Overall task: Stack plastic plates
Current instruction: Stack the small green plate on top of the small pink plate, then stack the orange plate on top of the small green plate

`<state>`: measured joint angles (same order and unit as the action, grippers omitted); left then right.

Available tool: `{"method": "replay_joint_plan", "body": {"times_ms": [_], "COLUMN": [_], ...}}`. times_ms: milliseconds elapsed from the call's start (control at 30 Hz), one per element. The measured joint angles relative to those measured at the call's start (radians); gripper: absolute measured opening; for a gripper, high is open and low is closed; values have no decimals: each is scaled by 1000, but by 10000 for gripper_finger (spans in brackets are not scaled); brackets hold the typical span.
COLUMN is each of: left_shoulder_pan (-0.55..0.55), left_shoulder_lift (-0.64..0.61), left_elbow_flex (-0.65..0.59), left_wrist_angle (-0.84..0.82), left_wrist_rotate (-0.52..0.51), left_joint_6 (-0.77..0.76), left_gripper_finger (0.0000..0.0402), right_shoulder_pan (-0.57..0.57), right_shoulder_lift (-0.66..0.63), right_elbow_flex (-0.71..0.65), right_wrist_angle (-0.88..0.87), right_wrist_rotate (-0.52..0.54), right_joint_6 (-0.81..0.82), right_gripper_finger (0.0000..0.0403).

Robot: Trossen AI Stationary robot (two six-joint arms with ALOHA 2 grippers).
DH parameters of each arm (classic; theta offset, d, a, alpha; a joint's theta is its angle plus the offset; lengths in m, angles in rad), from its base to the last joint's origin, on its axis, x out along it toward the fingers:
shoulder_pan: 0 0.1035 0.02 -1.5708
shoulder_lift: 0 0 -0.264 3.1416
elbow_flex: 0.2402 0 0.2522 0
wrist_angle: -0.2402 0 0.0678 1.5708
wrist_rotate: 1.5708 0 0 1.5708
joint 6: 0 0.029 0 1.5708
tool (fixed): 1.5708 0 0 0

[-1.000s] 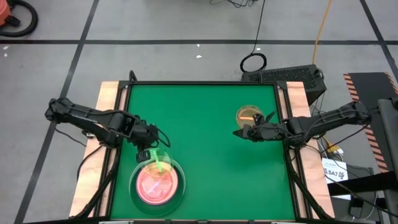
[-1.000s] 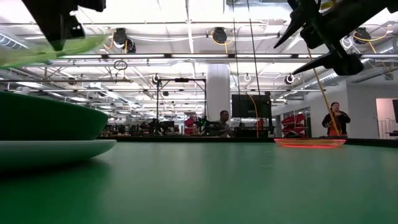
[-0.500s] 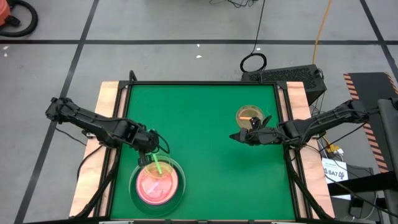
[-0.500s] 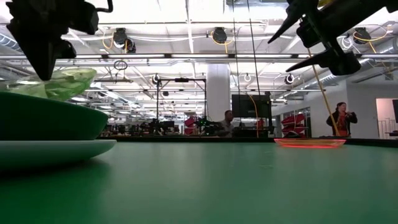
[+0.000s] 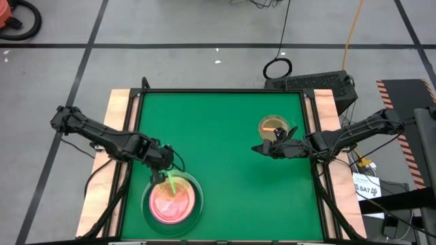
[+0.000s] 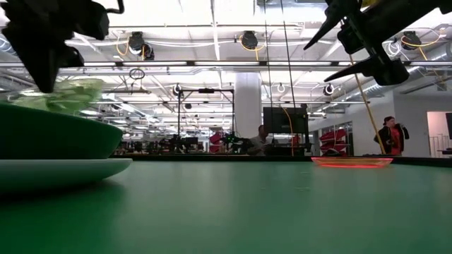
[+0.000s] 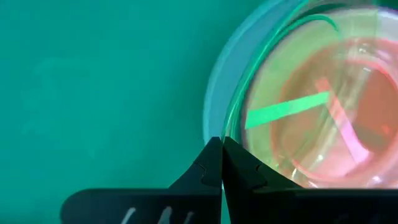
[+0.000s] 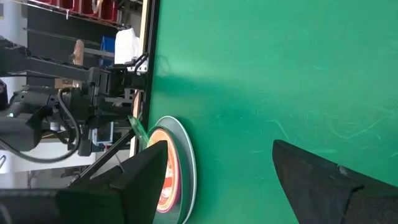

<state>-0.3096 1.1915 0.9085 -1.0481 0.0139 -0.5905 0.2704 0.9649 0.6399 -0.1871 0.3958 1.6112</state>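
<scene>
**Small green plate over the stack: risks at release**

- Item: small see-through green plate (image 5: 171, 182), pinched by its rim in the left gripper (image 5: 161, 174), fingers closed tight on the edge in the left wrist view. It hangs tilted over the stack (image 5: 172, 201) at the near left of the table (image 5: 225, 177).
- Stack: pale mint plate (image 6: 63, 168) at the bottom, dark green one (image 6: 60, 138) on it, pink plate (image 7: 348, 124) showing inside from above. Whether the green plate touches the stack yet cannot be told.
- Second item: small orange plate (image 5: 273, 126) lies flat at the far right, well apart from the stack.
- Right gripper (image 5: 272, 146): hovers just beside the orange plate, fingers spread wide, holding nothing.

Risks, as judged:
- Released while tilted, the green plate may land on edge and slide off the pink plate's curved wall rather than nest.
- The grip is at the rim only; a fingertip caught under the rim on opening could flip the light plate.
- Pressing down off-centre could shift or tip the stacked plates.
- The orange plate's low rim offers little purchase; the right fingers may push it along the table instead of gripping it.
</scene>
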Motion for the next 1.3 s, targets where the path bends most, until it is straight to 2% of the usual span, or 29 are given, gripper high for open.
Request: {"method": "replay_joint_plan", "body": {"times_ms": [300, 533, 933, 1100, 1300], "left_shoulder_pan": [-100, -145, -190, -193, -172], "left_shoulder_lift": [27, 93, 127, 127, 127], "left_elbow_flex": [0, 0, 0, 29, 94], "left_wrist_angle": [11, 111, 118, 117, 118], "left_wrist_rotate": [3, 3, 22, 16, -19], "left_joint_6": [-68, -128, -192, -234, -234], "left_gripper_finger": [1, 5, 86, 109, 112], "right_shoulder_pan": [2, -1, -1, -1, -1], "right_shoulder_lift": [0, 0, 0, 0, 0], "right_elbow_flex": [0, 0, 0, 0, 0], "right_wrist_angle": [-8, -20, -52, -159, -346], "right_wrist_rotate": [-1, 3, 4, 4, 9], "right_joint_6": [-1, 0, 38, 131, 287], "right_gripper_finger": [281, 281, 281, 281, 281]}}
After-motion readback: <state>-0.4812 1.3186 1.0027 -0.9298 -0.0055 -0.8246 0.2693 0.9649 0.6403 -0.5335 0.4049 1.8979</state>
